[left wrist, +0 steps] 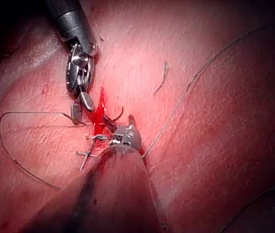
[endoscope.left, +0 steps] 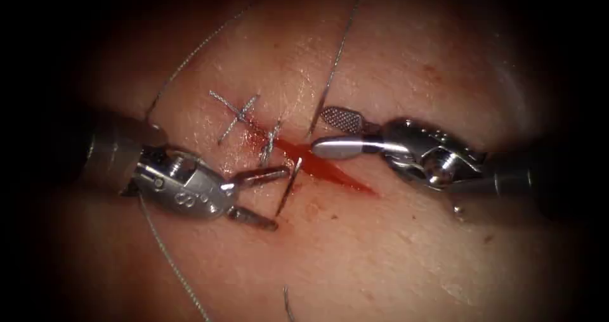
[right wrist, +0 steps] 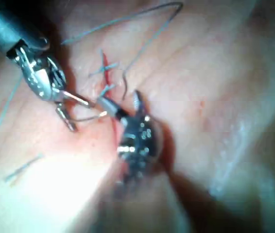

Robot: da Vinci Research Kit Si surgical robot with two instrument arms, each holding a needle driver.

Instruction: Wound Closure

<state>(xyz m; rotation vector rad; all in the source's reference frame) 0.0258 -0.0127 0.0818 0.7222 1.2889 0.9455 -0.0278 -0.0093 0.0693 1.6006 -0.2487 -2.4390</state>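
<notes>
The cut (endoscope.left: 330, 168) runs slantwise across the tissue (endoscope.left: 406, 258) and holds red fluid. Two stitches (endoscope.left: 236, 115) close its upper left end. The curved needle (endoscope.left: 288, 186) sits in the tissue at the cut's left lip, its free end rising out on the left side. My left tool (endoscope.left: 281, 197) stands open with its jaws on either side of that free end, holding nothing. My right tool (endoscope.left: 319, 132) is open over the cut just right of the needle, also empty. In the right wrist view the needle (right wrist: 86, 118) arcs between the two tools.
Thread (endoscope.left: 336, 59) runs from the top edge down to the cut beside the right tool's upper jaw. Another strand (endoscope.left: 166, 249) passes under the left tool toward the bottom edge. A short cut end of thread (endoscope.left: 287, 303) lies low on the tissue.
</notes>
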